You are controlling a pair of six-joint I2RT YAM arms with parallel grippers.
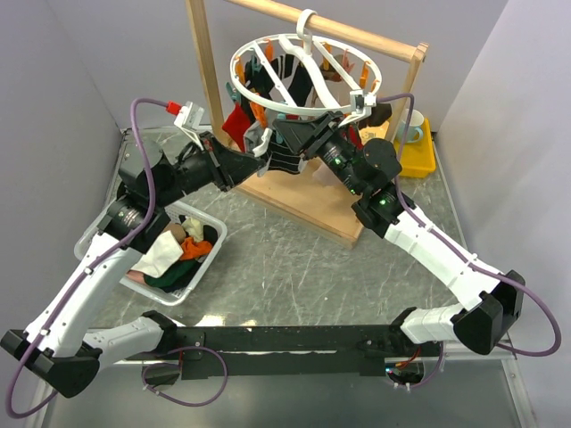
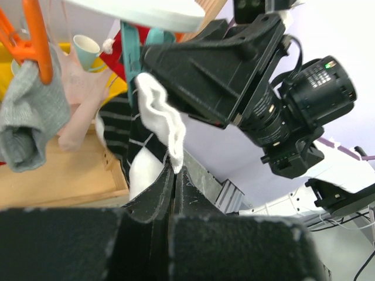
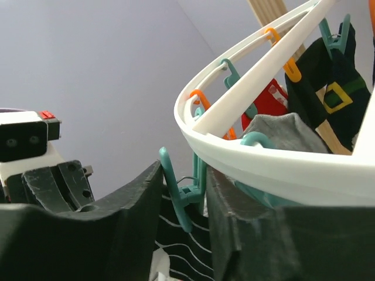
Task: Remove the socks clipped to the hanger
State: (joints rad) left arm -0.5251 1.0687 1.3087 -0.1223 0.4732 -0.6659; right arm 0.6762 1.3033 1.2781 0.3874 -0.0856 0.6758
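Note:
The white round hanger (image 1: 243, 89) hangs from the wooden rack, with several socks clipped under it. My left gripper (image 2: 176, 172) is shut on the white toe of a black striped sock (image 2: 161, 114), which hangs from a teal clip (image 2: 130, 52). My right gripper (image 3: 184, 175) is closing on that teal clip (image 3: 176, 187) just under the hanger's rim (image 3: 263, 164), one finger against each handle. The striped sock (image 3: 181, 246) hangs below it. In the top view both grippers, left (image 1: 263, 152) and right (image 1: 285, 134), meet at the hanger's front edge. A grey sock (image 2: 32, 117) hangs from an orange clip (image 2: 35, 41).
The wooden frame rack (image 1: 205, 71) stands on its board at the back. A white bin (image 1: 212, 230) holding several loose socks sits at the left. A yellow tray (image 1: 419, 156) with a cup is at the back right. Red (image 3: 269, 102) and black (image 3: 334, 88) socks hang further round.

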